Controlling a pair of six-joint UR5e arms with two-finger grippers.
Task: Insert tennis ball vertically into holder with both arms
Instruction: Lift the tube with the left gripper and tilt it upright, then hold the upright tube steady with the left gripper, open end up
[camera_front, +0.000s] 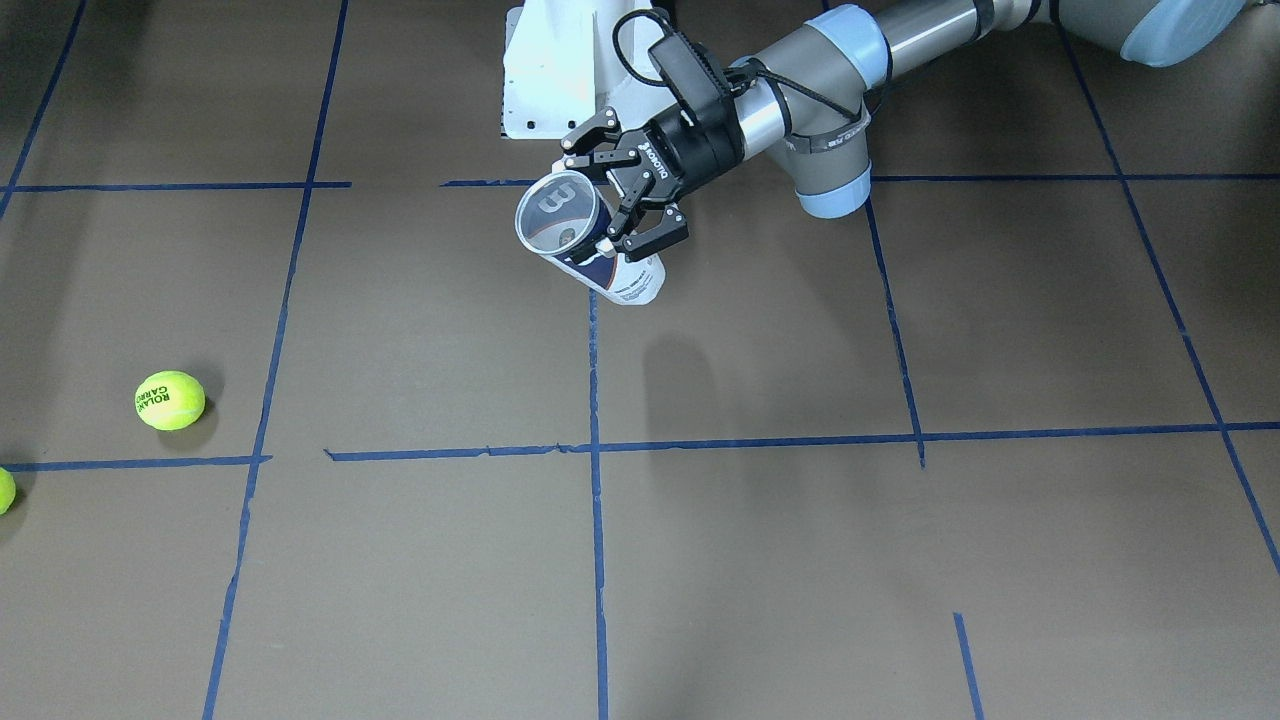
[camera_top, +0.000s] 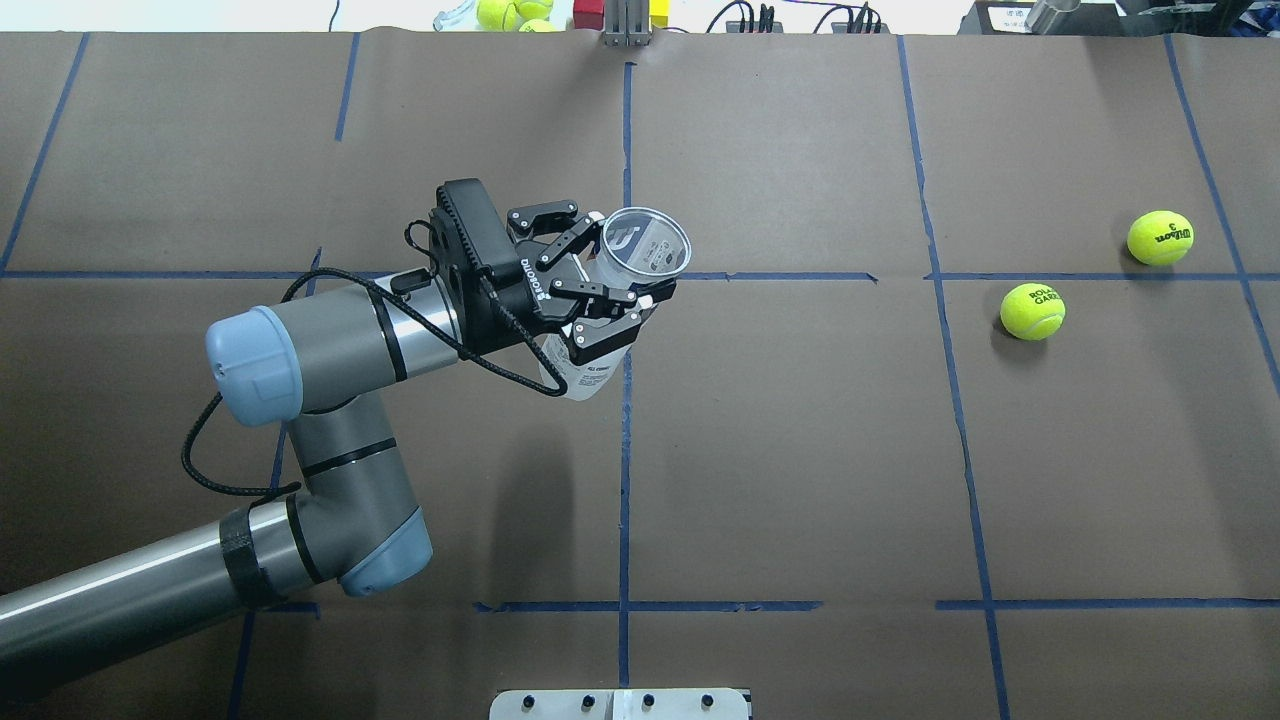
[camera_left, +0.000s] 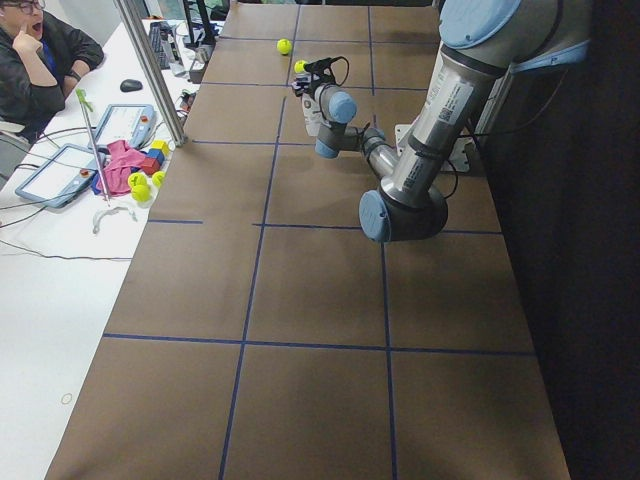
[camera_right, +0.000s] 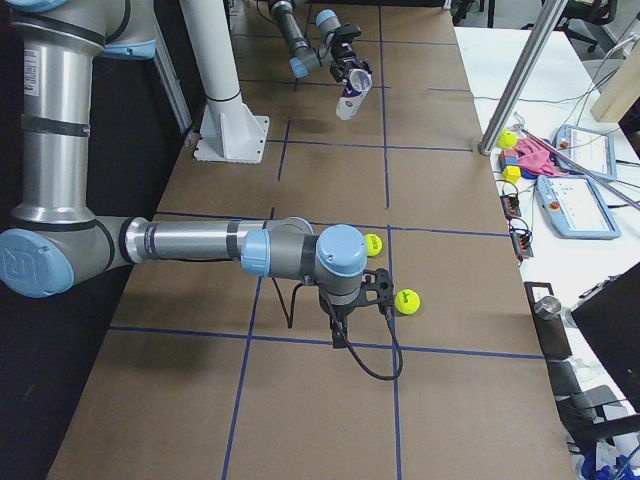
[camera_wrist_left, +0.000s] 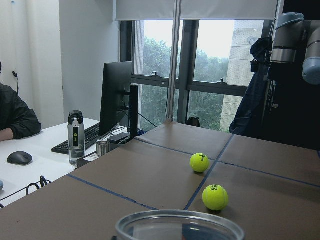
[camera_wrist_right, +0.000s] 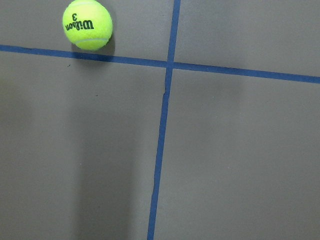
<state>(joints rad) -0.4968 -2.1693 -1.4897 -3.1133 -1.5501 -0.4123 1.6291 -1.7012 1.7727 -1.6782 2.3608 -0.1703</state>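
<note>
One tilted holder (camera_top: 640, 245), mouth up, sits clamped between fingers of the left hand (camera_top: 608, 275).

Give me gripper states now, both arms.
Left gripper: closed on the can, held off the table.
Right gripper: open; it shows only in the right side view.

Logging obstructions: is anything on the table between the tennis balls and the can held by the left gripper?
Nothing visible. Only bare table with blue tape lines separates the Wilson ball and the other ball from the holder in the left gripper.
</note>
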